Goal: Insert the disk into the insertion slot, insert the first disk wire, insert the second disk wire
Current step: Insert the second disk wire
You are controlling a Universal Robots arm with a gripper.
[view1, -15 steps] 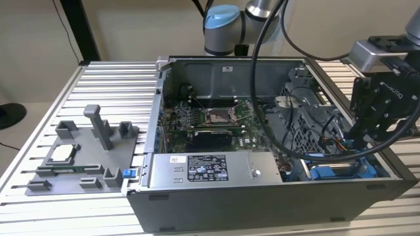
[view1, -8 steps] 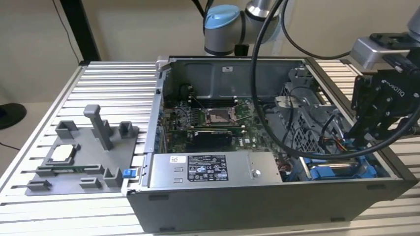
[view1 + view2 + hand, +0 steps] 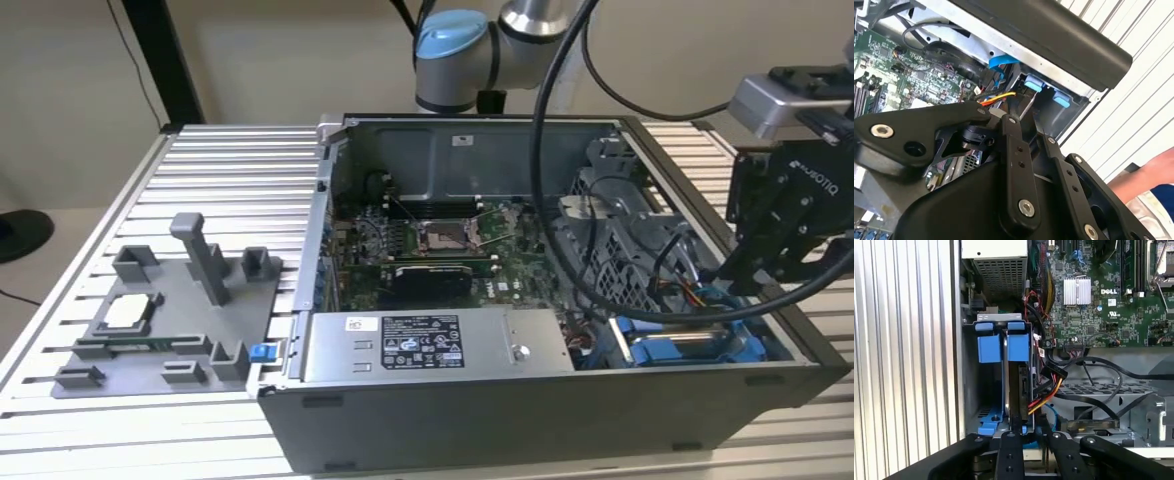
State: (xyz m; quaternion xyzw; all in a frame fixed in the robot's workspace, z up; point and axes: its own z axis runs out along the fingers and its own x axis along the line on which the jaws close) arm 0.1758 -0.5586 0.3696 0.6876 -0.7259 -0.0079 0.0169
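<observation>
The disk (image 3: 1017,390) stands on edge in the insertion slot (image 3: 985,417), a grey bay with blue rails at the case corner. Its blue carrier tabs (image 3: 1003,346) show at one end of the bay. My gripper (image 3: 1035,437) hangs just above the other end of the disk, close to it. In the exterior view the gripper (image 3: 742,285) is over the case's rim at the exterior view's right, above the blue bay (image 3: 681,350). A bundle of red, yellow and black wires (image 3: 1046,390) with a black connector (image 3: 1055,373) lies loose right beside the disk. The yellow and orange wires (image 3: 1000,96) pass near the gripper (image 3: 1021,117).
The open case (image 3: 534,410) lies on a ribbed metal table (image 3: 227,180). The grey power supply box (image 3: 427,345) and the motherboard (image 3: 441,250) are beside the bay. Black cables (image 3: 1104,370) cross a grey cage. A grey fixture (image 3: 160,320) sits at the exterior view's left. A person's arm (image 3: 1149,175) is beside the table.
</observation>
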